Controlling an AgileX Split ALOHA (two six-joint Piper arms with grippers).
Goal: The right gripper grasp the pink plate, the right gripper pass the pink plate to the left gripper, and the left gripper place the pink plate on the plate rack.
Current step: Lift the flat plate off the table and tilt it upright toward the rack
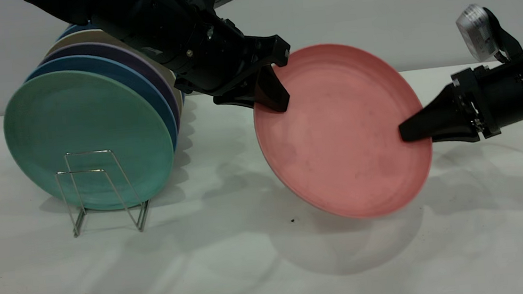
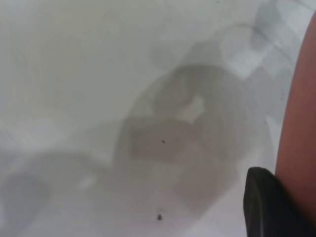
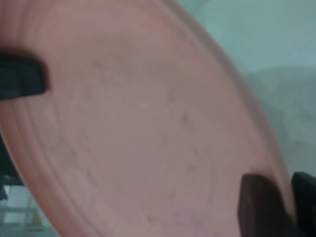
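Note:
The pink plate (image 1: pixel 343 130) hangs tilted in the air above the table, right of the plate rack (image 1: pixel 102 191). My left gripper (image 1: pixel 279 102) straddles its upper left rim, with the near finger pressed on the plate's face. That finger (image 2: pixel 269 207) lies against the plate (image 2: pixel 298 123) in the left wrist view. My right gripper (image 1: pixel 404 133) is shut on the plate's right rim. In the right wrist view my right gripper (image 3: pixel 284 197) has the rim of the plate (image 3: pixel 138 128) between its jaws, and the left gripper's finger (image 3: pixel 22 79) rests on the far rim.
A green plate (image 1: pixel 85 134) stands upright at the rack's front, with blue, purple and cream plates stacked on edge behind it. The wire loops in front of the green plate hold nothing. The white table (image 1: pixel 234 272) stretches below the pink plate.

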